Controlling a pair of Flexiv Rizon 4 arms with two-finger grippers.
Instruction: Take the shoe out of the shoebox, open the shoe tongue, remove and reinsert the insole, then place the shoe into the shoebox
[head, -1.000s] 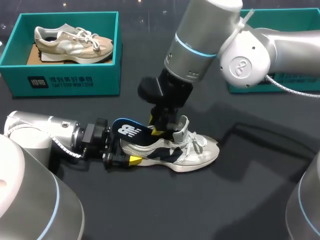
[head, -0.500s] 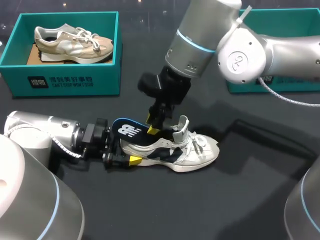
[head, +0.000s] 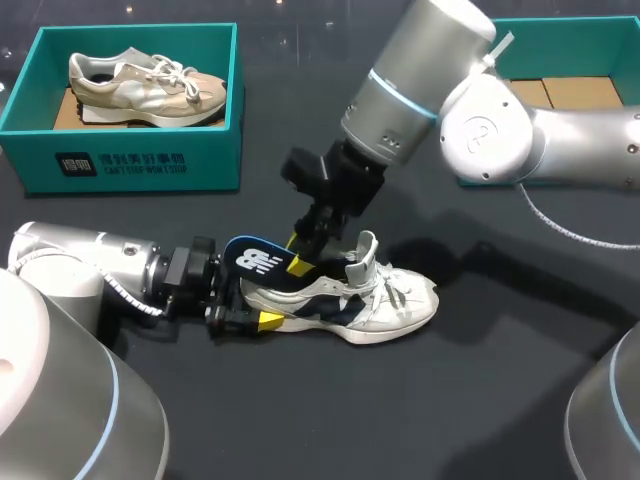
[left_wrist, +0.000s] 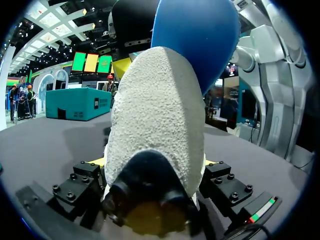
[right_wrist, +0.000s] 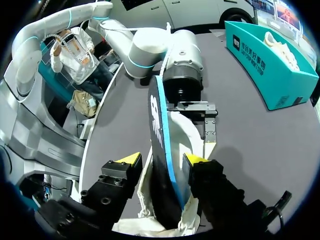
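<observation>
A white and navy shoe (head: 375, 305) lies on its sole near the middle of my dark table (head: 460, 400), toe toward my right; its tongue (head: 366, 250) stands up. My left gripper (head: 255, 308) lies low on the table and is clamped on the shoe's heel from both sides. A dark blue insole (head: 262, 264) sticks up and back out of the shoe, above the heel. My right gripper (right_wrist: 162, 160) hangs over it with its fingers apart; the insole stands between them, close against one yellow tip and clear of the other. A teal right shoebox (head: 590, 35) sits at the far right; a left shoebox (head: 130, 160) at the far left holds a beige shoe (head: 145, 82).
</observation>
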